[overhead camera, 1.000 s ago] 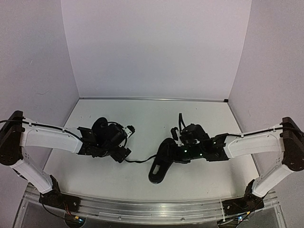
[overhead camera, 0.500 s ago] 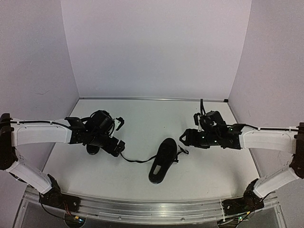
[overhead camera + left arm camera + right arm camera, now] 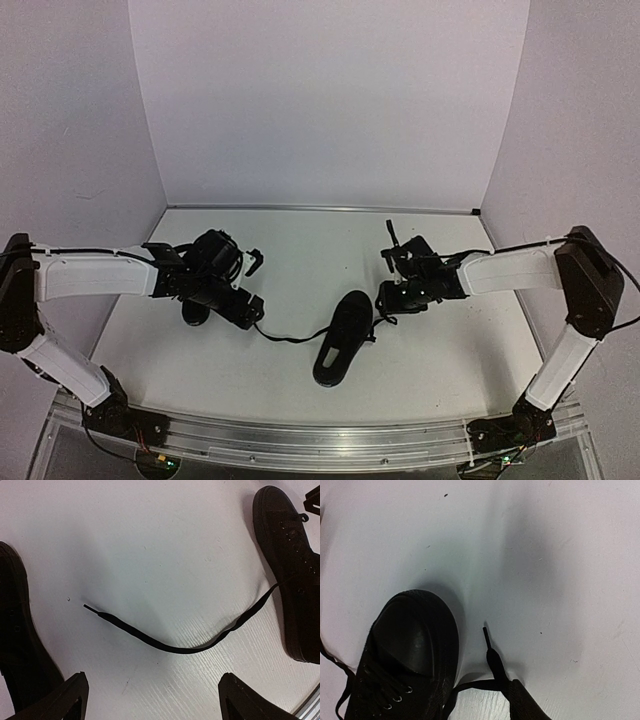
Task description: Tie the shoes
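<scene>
Shoes are lying apart on the white surface [image 3: 430,375]: the central shoe [image 3: 338,338] is sitting on its sole with its toe pointing away from the arm bases and its pale insole label showing. The second shoe [image 3: 15,650] is resting well to the left of the central shoe, partly under the left arm. A long lace [image 3: 175,649] is trailing from the central shoe's left side in a slack curve across the surface toward the second shoe, its tip stopping short of that shoe. The left end effector [image 3: 150,697] is hovering over this lace, left of the central shoe, with its jaws spread wide and gripping nothing. The right end effector [image 3: 386,298] is sitting low just right of the central shoe's toe. Only one of its fingers [image 3: 527,707] is showing in the wrist view, touching a short lace end [image 3: 491,662] running out from the central shoe's right side, and I cannot tell whether it is pinching that lace.
</scene>
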{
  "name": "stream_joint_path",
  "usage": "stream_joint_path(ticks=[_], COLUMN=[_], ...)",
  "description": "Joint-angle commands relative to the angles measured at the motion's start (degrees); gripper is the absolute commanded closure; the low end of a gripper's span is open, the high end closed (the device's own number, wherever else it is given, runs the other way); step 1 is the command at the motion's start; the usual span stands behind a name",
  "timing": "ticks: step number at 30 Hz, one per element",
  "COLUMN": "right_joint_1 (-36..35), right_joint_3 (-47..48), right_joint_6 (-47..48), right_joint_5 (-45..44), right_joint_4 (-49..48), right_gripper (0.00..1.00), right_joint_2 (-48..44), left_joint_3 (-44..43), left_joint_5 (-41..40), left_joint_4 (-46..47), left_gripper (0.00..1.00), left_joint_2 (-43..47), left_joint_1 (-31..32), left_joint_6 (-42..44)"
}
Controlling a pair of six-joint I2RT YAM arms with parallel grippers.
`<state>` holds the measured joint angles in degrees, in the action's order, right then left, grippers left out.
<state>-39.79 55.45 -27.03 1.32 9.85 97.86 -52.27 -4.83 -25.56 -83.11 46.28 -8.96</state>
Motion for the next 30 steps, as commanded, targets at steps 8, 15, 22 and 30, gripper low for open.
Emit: stream_joint_path(ticks=[8, 15, 22, 30], right_joint_1=[0.2, 0.8, 1.7, 2.9], right_joint_3=[2.6, 1.9, 1.6, 0.9], right_joint_6=[4.1, 4.4, 4.8, 4.0], right_joint_5=[-3.4, -4.3, -4.1, -1.8], right_joint_4=[0.6, 0.5, 0.0, 0.4], right_gripper=[0.6, 0.69, 0.9, 1.0], right_joint_2=[6.9, 9.2, 11.0, 3.1], left_joint_3=[-3.9, -3.4, -3.0, -0.9], left_joint_5=[2.1, 2.7, 3.2, 5.5], left_joint_4=[1.2, 2.7, 3.1, 4.6], left_gripper=[0.11, 0.14, 0.15, 0.14], left_joint_2=[-4.7, -6.2, -6.5, -5.3], left_joint_1=[-1.3, -3.0, -4.5, -7.4], left_joint_6=[-0.3, -1.9, -2.0, -8.1])
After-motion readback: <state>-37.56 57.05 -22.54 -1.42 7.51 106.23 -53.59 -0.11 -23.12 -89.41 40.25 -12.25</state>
